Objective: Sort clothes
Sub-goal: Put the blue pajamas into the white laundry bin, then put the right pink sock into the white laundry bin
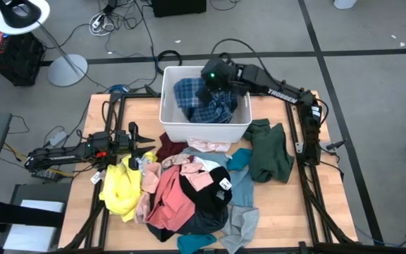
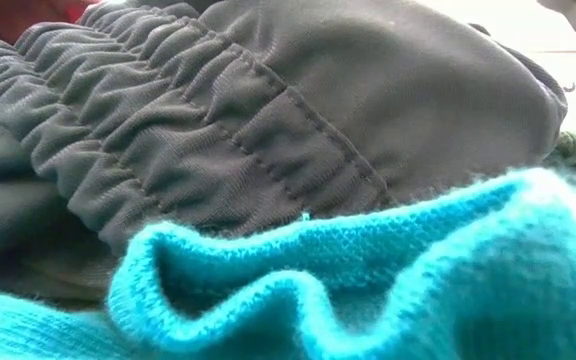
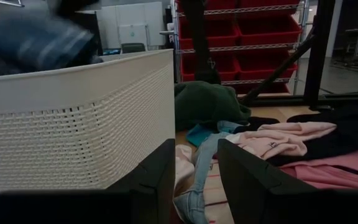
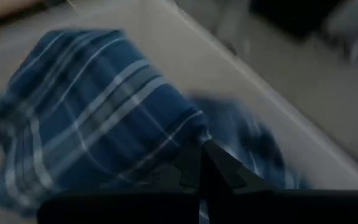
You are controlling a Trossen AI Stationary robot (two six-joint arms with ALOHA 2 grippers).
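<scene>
Hovering over the white bin (image 1: 171, 127) at upper centre, the right claw (image 4: 205, 163) was clenched, apparently pinching the blue plaid garment (image 1: 206, 102) to sort it; the left claw (image 3: 196, 180) waited released.

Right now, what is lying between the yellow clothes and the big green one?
In the high view, a heap of clothes fills that stretch: pink ones, a black one and a teal one lie between the yellow clothes and the green one.

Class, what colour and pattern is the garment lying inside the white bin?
Blue plaid garment, dark blue with lighter stripes, clearest in the right wrist view.
</scene>
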